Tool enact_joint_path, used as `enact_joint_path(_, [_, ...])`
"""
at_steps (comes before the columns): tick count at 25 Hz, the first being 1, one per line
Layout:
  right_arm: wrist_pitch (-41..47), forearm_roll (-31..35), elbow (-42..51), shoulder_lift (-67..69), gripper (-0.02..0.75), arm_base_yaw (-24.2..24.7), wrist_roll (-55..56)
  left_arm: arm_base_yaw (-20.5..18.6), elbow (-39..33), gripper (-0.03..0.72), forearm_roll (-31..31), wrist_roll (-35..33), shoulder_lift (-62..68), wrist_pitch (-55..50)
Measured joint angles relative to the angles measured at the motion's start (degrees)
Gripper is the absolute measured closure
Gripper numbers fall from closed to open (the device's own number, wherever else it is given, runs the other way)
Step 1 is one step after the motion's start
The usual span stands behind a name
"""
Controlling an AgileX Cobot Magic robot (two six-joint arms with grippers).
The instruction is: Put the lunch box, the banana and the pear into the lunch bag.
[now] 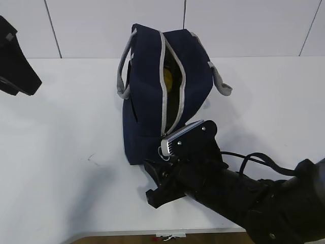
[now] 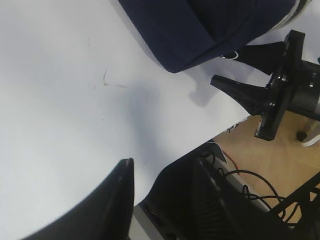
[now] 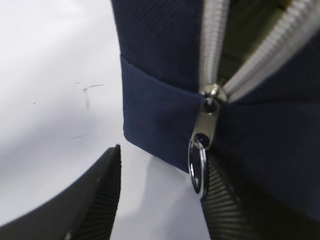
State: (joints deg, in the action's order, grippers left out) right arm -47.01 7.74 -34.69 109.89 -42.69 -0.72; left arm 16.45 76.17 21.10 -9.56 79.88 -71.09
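The navy lunch bag [image 1: 147,96] lies on the white table [image 1: 61,152], its grey zipper [image 1: 163,86] open along the top. A yellow fruit [image 1: 168,77] shows inside; I cannot tell if it is the banana or the pear. The lunch box is out of view. My right gripper [image 1: 153,183] is open at the bag's near end. In the right wrist view [image 3: 162,160] the metal ring pull [image 3: 198,167] hangs against its right finger [image 3: 225,200], not clamped. My left gripper [image 2: 162,170] is open and empty, raised at the far left [image 1: 23,84].
The grey handles [image 1: 122,76] hang off both sides of the bag. The table's front edge [image 2: 200,145] lies just under my left gripper, with cables and a frame below it. A faint scratch [image 1: 91,158] marks the table left of the bag.
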Motion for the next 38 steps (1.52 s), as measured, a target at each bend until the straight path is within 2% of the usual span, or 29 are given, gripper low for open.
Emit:
enact_joint_path(7, [1.29,0.99,0.0,0.0,0.33,0.0,0.0,0.0,0.0,0.391,0.0,0.0,0.0,0.0])
enact_joint_path(13, [1.55,2.49,0.0,0.0,0.42,0.0,0.05,0.0,0.0,0.391,0.0,0.0,0.0,0.0])
enact_joint_path(20, [1.65,2.6,0.0,0.0,0.451,0.0,0.05,0.0,0.0,0.406,0.0,0.0,0.0,0.0])
enact_joint_path(25, [1.65,2.6,0.0,0.0,0.537,0.0,0.14,0.0,0.0,0.411,0.0,0.0,0.0,0.0])
enact_joint_path(31, [1.65,2.94,0.0,0.0,0.599,0.0,0.14,0.0,0.0,0.412,0.0,0.0,0.0,0.0])
enact_joint_path(38, [1.65,5.41,0.0,0.0,0.724,0.0,0.14,0.0,0.0,0.423,0.0,0.0,0.0,0.0])
